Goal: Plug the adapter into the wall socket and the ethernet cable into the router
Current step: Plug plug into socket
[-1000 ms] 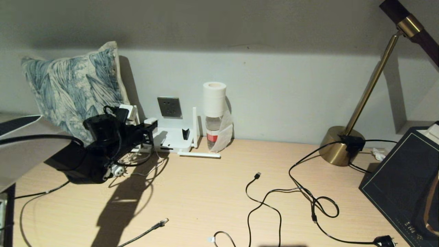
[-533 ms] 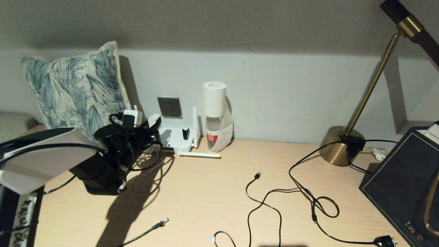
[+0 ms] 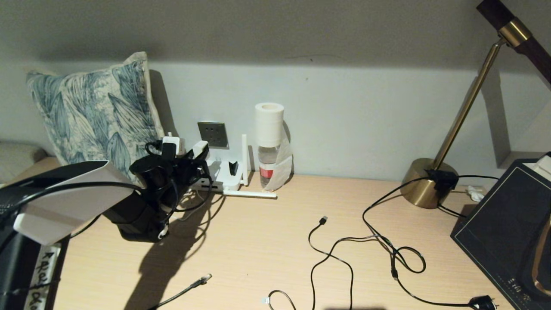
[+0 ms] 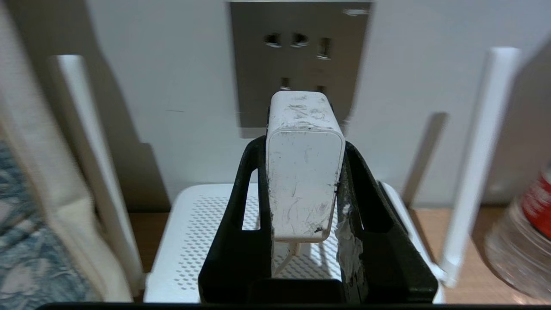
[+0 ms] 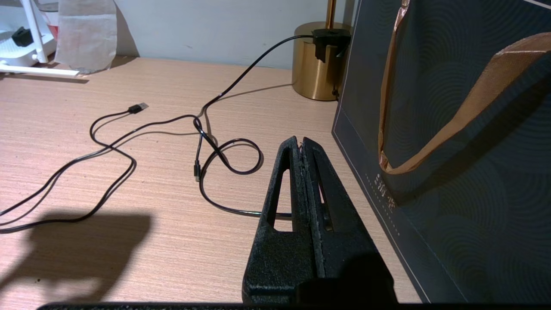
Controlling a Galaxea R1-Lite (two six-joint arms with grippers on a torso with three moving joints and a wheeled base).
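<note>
my L pincer (image 4: 303, 181) clamps adapter (image 4: 303, 172) | socket (image 4: 299, 64) at 12, not in yet | net cable (image 3: 189, 287) untouched | R pincer (image 5: 303, 144) clenched, empty

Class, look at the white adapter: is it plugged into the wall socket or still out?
Out. The adapter sits clamped in the left gripper, short of the wall socket, whose pin holes all show empty.
</note>
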